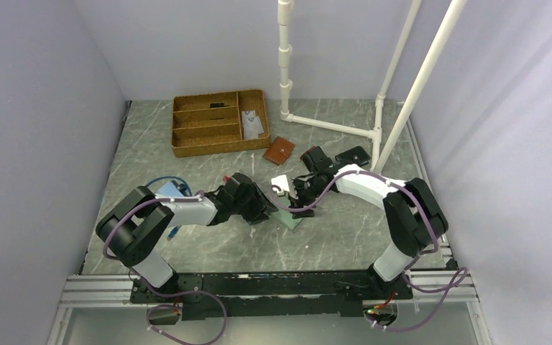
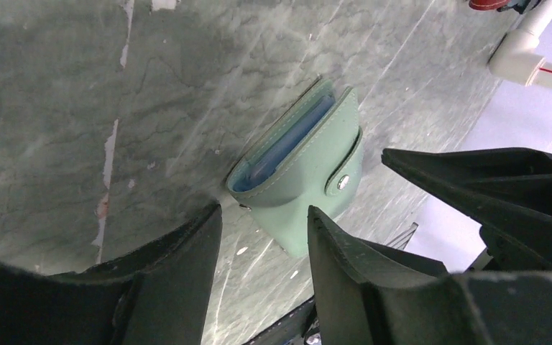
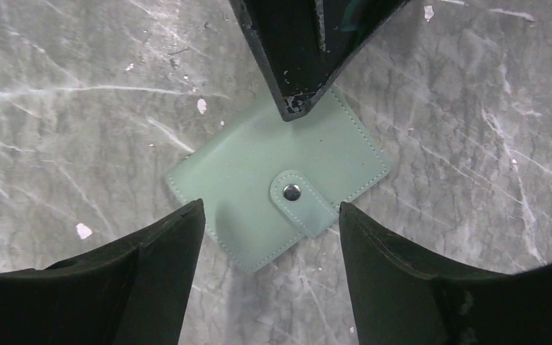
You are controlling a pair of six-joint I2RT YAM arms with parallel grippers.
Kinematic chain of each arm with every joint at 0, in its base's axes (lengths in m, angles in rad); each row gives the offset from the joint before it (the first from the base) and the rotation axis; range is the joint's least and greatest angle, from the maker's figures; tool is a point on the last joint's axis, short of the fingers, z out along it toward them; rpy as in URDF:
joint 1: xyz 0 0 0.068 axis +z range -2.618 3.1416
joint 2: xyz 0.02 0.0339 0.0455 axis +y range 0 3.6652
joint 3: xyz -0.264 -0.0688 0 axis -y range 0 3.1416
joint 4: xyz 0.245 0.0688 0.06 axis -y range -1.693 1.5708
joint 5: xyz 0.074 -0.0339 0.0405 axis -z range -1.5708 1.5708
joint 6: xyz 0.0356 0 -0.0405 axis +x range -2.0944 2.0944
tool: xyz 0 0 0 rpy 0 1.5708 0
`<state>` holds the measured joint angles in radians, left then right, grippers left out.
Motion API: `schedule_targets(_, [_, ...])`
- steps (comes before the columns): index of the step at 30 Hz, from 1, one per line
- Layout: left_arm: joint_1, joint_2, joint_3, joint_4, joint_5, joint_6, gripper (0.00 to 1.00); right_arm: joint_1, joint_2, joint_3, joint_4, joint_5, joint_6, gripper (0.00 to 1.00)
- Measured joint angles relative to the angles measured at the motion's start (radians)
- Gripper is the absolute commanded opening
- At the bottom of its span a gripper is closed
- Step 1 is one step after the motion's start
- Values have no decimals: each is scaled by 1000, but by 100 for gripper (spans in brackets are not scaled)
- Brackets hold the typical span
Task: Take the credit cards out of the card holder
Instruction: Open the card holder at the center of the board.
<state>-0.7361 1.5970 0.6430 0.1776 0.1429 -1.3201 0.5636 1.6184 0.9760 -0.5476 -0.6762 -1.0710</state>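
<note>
The card holder [image 1: 292,221] lies flat on the marble table, folded shut, its strap snapped with a silver stud. It is pale blue-green in the left wrist view [image 2: 302,169] and the right wrist view [image 3: 280,183]. Blue inner layers show at its open side; no credit cards can be made out inside it. My left gripper [image 2: 264,214] is open, low over the table, the holder's near corner just ahead between its fingertips. My right gripper [image 3: 270,208] is open above the holder and straddles its strap side. A left fingertip [image 3: 295,93] rests at the holder's far edge.
A brown wicker tray [image 1: 187,147] stands at the back, a greyish flat piece [image 1: 253,123] in its right compartment. A brown snap wallet [image 1: 279,151] and a dark wallet [image 1: 352,154] lie behind the grippers. A white pipe frame [image 1: 330,126] stands back right. A light blue flat piece [image 1: 167,190] lies left.
</note>
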Motion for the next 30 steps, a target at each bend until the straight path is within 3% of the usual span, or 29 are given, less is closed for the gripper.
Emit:
schedule_targets(11, [5,63,69,-55,19,-58,48,39,111,54,56,87,35,52])
schedule_targets(15, [14,74,74,-55,31,-61,40,46,111,55,45,100,33,40])
schedule_targets(20, [38,92,68,-36,47,-62,20,48,117,68,32,108,20,18])
schedule_targets(24, [67,114,68,-5,85,-49,11,48,124,82,19,109,20,9])
schedule_targets(30, [106,134,66,29,138,0,9,6,122,91,-3,68,43,5])
